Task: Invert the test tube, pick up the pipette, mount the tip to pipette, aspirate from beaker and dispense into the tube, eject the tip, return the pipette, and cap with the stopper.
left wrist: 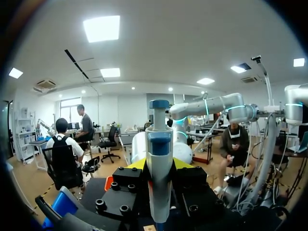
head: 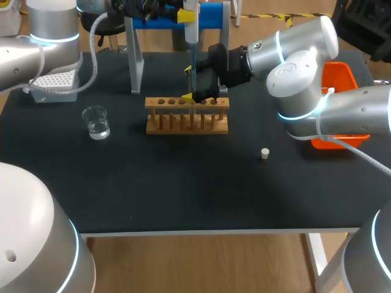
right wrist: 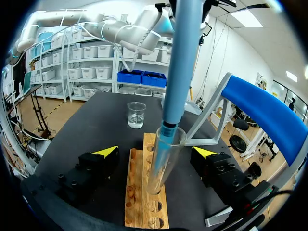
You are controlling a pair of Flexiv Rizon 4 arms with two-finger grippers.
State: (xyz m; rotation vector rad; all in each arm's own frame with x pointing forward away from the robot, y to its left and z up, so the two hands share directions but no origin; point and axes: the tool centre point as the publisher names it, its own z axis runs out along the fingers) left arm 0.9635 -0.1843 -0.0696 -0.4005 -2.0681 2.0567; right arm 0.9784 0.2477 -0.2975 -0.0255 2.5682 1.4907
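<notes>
My left gripper [left wrist: 159, 166] is shut on the white and blue pipette [left wrist: 159, 159], which it holds upright above the rack [head: 187, 115]. In the head view the pipette [head: 191, 33] hangs from the left gripper [head: 185, 15] down to the test tube [head: 192, 85]. The clear tube [right wrist: 163, 163] stands mouth-up in a hole of the wooden rack [right wrist: 144, 202], with the pipette's blue lower end [right wrist: 180, 62] inside its mouth. My right gripper [right wrist: 155, 153] is open, one finger on each side of the tube and clear of it. The beaker [head: 96, 122] of clear liquid sits to the left, and the stopper [head: 265, 153] lies to the right.
A tip box [head: 54, 82] stands at the back left. The blue and grey pipette stand [head: 211, 15] rises behind the rack. An orange bin [head: 342, 76] sits at the right edge under my right arm.
</notes>
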